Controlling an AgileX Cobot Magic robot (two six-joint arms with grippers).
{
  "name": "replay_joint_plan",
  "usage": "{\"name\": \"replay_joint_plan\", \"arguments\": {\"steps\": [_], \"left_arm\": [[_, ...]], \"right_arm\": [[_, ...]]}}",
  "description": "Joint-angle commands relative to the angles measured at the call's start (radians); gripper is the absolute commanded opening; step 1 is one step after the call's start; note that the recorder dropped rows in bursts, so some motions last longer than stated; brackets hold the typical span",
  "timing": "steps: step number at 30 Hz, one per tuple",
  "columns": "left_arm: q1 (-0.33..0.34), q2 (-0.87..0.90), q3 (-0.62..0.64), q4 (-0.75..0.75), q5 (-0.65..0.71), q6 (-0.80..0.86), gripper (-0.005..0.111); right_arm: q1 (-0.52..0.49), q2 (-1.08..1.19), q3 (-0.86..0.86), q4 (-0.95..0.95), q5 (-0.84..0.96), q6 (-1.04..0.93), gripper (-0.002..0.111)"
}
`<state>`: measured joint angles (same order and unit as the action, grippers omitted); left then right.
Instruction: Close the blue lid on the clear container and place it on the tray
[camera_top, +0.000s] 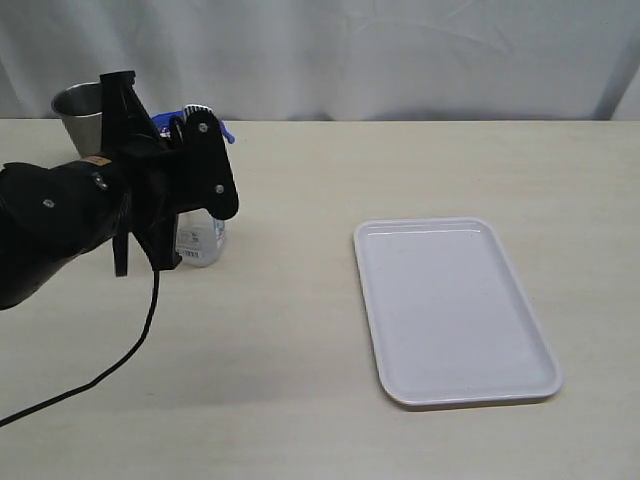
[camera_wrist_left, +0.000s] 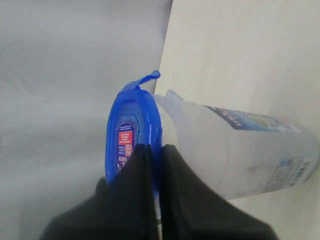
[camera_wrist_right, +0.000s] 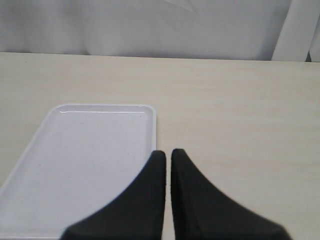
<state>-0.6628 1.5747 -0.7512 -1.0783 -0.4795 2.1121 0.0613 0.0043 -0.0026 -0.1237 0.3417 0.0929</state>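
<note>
Seen from the exterior view, a steel cup stands at the table's ten o'clock, with the clear container upright just beside it, toward the cup's four o'clock. The blue lid sits on the container's mouth. The left gripper is at a narrow pinch, its jaws nipping the lid's rim, with blue showing between them.

One locking tab stands out loose from the lid, so I judge that closing is not finished. To do it well, the lid should be squared on the mouth first and each tab then pressed down toward the wall. The push should run straight through the container's axis, because the container is tall and narrow and a sideways shove could tip it against the cup.

The tray lies flat at the table's four o'clock, well apart from the container, with nothing on it. The right gripper hangs with its jaws together, holding nothing, near the tray's edge. It could brace the container's body while the tabs are snapped.

As for writing, the lid carries a red-and-white sticker whose print is too small to read. The container's side has a blue-and-white label and a barcode. No brand name or word is legible.
</note>
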Motion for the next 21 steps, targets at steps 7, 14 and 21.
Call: {"name": "replay_joint_plan", "arguments": {"steps": [7, 14, 21], "left_arm": [[-0.006, -0.007, 0.004, -0.041, 0.013, 0.03, 0.0], [-0.006, -0.007, 0.004, -0.064, 0.016, 0.03, 0.0], [0.001, -0.007, 0.004, -0.111, -0.006, 0.03, 0.0]], "right_arm": [[-0.001, -0.004, 0.003, 0.004, 0.0, -0.001, 0.005], [-0.001, -0.004, 0.003, 0.004, 0.0, -0.001, 0.005], [-0.001, -0.004, 0.003, 0.004, 0.0, -0.001, 0.005]]}}
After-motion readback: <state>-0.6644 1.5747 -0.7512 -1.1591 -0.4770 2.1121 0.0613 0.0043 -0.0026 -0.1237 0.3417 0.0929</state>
